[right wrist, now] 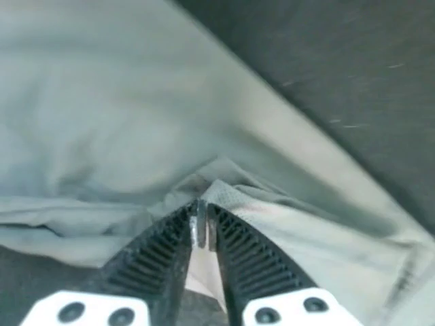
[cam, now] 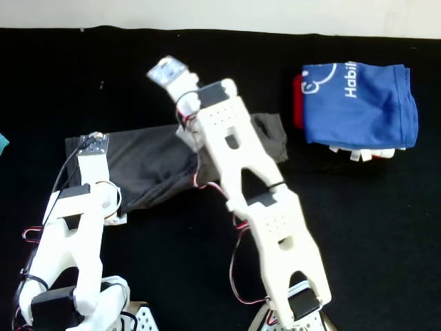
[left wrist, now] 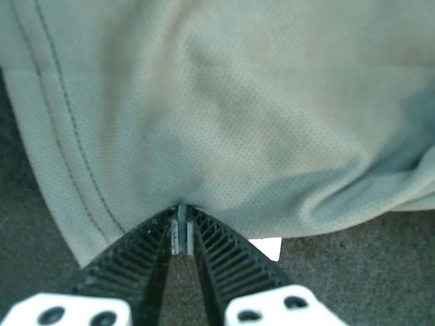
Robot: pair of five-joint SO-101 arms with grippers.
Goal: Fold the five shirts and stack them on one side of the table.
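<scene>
A dark grey shirt [cam: 148,165] lies partly folded and rumpled on the black table, left of centre. My left gripper [cam: 91,146] is at the shirt's left edge and shut on the hem by the stitched seam [left wrist: 182,231]. Over the shirt's far middle, my right gripper [cam: 185,131] is shut on a raised fold of the same shirt [right wrist: 200,224]. At the far right sits a stack of folded shirts [cam: 358,103], blue on top, with red and white edges showing beneath.
The right arm [cam: 255,186] crosses over the shirt's right half and hides part of it. A teal scrap [cam: 2,142] shows at the left edge. Black tabletop [cam: 372,227] stretches in front of the stack.
</scene>
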